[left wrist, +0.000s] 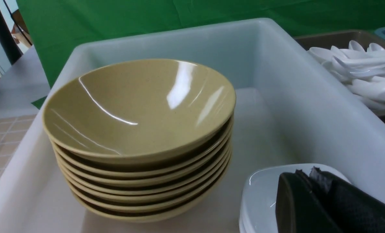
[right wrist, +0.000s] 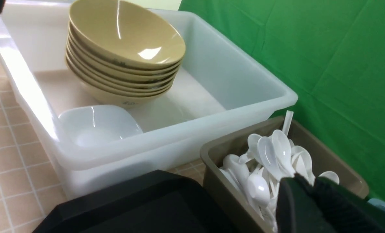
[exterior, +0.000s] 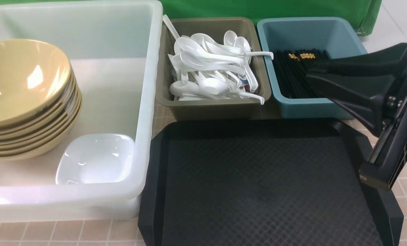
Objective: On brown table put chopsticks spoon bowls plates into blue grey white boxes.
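Yellow bowls (exterior: 24,99) in white tub (exterior: 145,102)

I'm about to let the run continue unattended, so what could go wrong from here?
1. Two spoon handles jut over the grey bin rim toward the blue bin; the right tool, high above the table, might snag one when coming down.
2. The stacked yellow bowls tilt and rise above the white tub rim; a passing arm may clip them.
3. The shut left tool hangs in front of the white tub and may hit the table if it drops.
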Robot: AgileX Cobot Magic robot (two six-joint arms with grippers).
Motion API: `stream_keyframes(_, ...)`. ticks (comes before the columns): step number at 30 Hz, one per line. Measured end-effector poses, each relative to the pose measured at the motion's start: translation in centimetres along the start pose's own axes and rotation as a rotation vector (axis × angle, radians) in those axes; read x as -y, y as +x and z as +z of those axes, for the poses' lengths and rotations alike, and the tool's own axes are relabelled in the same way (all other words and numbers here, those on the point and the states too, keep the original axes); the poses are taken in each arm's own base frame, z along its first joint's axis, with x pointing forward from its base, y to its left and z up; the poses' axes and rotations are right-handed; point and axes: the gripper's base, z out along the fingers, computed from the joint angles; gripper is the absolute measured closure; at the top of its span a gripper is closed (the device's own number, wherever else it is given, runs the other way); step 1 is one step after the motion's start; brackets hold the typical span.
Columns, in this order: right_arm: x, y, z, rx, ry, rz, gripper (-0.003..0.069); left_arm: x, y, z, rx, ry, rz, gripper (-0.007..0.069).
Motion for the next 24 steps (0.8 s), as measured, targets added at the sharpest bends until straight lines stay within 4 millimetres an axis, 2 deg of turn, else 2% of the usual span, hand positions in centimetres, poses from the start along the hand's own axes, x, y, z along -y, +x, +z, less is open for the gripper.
stream_keyframes(24,-0.4,1.2,2.8,-0.083,-0.029,0.035,0.0522,0.0,0.1,0.0,-0.001,0.000,-0.005,0.0623)
